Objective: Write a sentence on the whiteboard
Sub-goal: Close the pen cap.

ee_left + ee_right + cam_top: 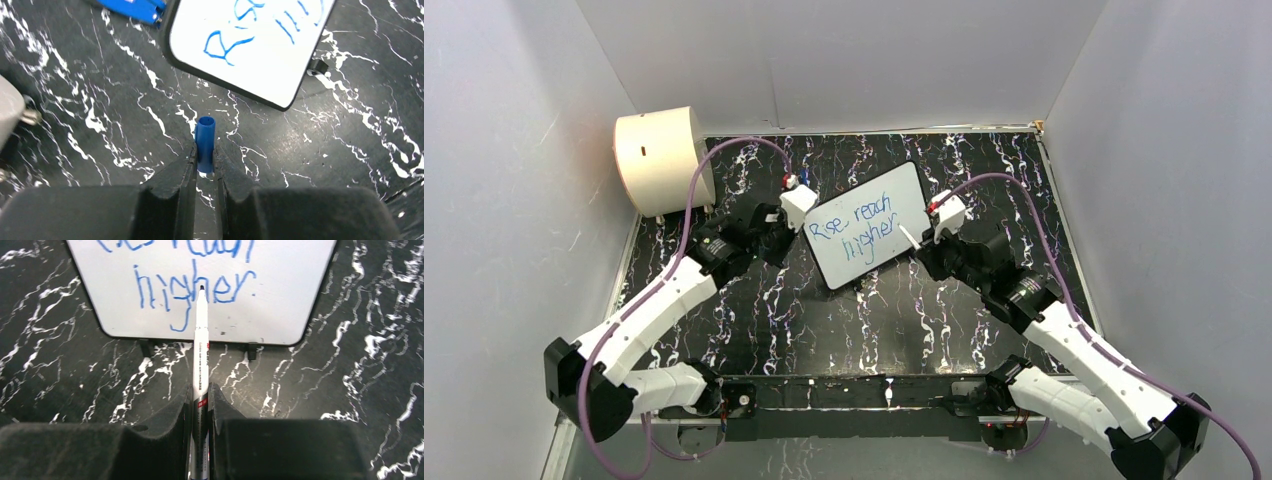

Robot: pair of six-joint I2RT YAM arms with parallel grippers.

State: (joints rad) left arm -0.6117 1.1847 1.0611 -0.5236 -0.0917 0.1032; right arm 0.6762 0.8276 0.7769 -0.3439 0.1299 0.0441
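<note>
The black, white-veined bench (754, 320) filled the floor of the white-walled booth. A cream drum (659, 160) stood at its far left corner.

The whiteboard (894, 195) sat in the middle of the bench towards the far side, between the two hands, turned askew in the top view. The right wrist view showed it propped on small black feet along its near edge. The sentence (856, 228) ran across it in blue in two lines, "Rise reach" above "higher", with a dot after the last word.

The left hand (205, 150) hung over bare bench just off the board's left side, near a rounded corner and apart from it. Its jaws stood narrow, pinching a short blue cap (205, 142) whose open end pointed away from the hand.

The right hand (201, 390) was at the board's right side. Its jaws were drawn in tight on the barrel of a white marker (201, 340). The marker reached forward over the board's near edge, its dark tip lying over the word "higher". Whether the tip touched the surface could not be told.

A blue object (132, 9), cut off by the frame, lay beside the board's edge in the left wrist view.
</note>
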